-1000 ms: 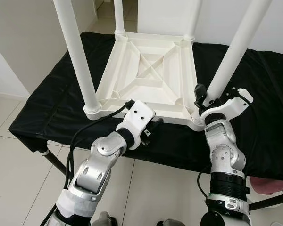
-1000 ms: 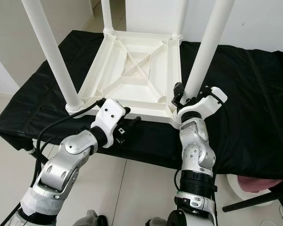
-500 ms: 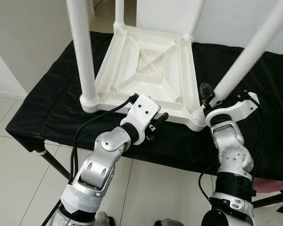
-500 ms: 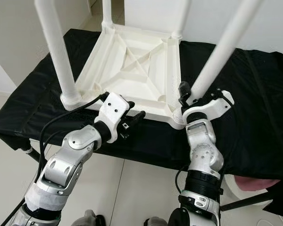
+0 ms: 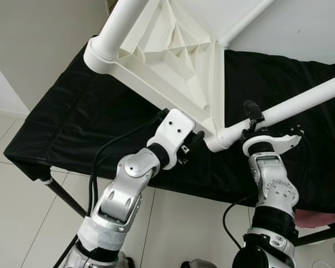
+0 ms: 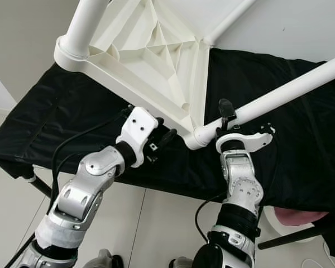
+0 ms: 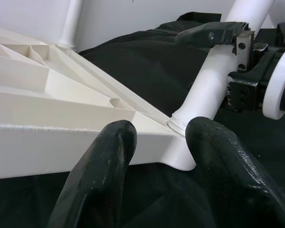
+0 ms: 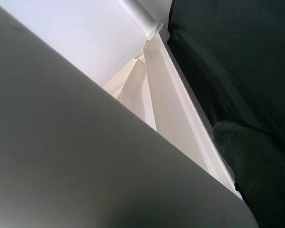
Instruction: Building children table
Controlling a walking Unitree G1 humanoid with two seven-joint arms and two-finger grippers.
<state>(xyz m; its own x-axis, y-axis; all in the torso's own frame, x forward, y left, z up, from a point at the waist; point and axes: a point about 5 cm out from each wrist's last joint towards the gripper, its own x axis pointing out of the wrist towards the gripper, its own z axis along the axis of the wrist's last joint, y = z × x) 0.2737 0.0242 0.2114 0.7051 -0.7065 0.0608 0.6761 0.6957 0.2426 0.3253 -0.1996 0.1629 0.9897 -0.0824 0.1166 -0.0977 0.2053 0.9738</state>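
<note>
A white plastic children's table (image 5: 173, 50) is upside down and tipped steeply up over the black-covered bench (image 5: 61, 123), legs attached. Its near right leg (image 5: 301, 100) slants out low to the right. The right gripper (image 5: 250, 124) is shut on that leg close to the corner socket, one black finger (image 5: 251, 109) lying over it. The left gripper (image 5: 191, 144) is open at the raised near rim, its fingers (image 7: 104, 180) apart just under the rim by the same corner. The near left leg (image 5: 120, 28) points up out of frame.
The bench's black cloth hangs over its near edge, with a black frame leg (image 5: 64, 192) below at left. Pale tiled floor lies in front, white walls behind. A pink object (image 5: 324, 216) sits low at the right.
The white table has gone from lying flat to tipped steeply up, its near rim lifted. The right gripper's leg has swung from upright to nearly level. Both grippers stayed at the near right corner.
</note>
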